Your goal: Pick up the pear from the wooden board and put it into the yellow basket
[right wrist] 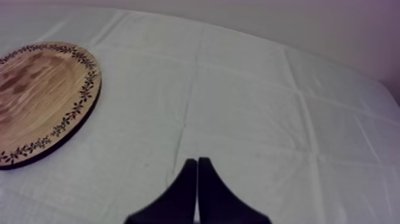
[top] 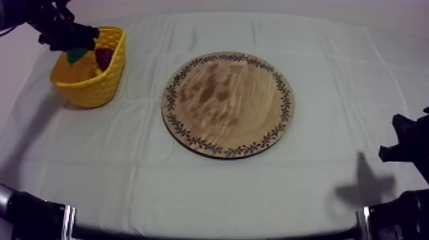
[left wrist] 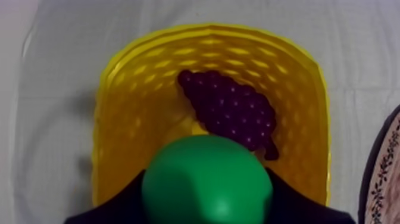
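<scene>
Step in hand: placing. Left end effector (top: 71, 39) is opening around the pear (left wrist: 207, 177), black fingers on both flanks, and hangs over the yellow basket (left wrist: 119, 119) at the desk's (top: 191, 191) far left. The pear is off the wooden board (top: 226, 105), which is bare, and is now being released.

Next move, my read: finish opening and let the pear drop into the basket. The bunch of grapes (left wrist: 232, 110) already lies inside along one side, with free floor beside it; a drop onto the grapes or the rim could let the pear roll out.

View differences:
- Left wrist view gives the grip and the basket's inside: the pear sits over the interior, grapes beyond it. I cannot judge its height above the floor.
- Top view gives a sliver of green under the arm, plus the overall layout: basket well apart from the board.
- Right wrist view settles the right end effector (right wrist: 197, 179): fingers pressed together on nothing, parked over bare cloth beside the board.
</scene>
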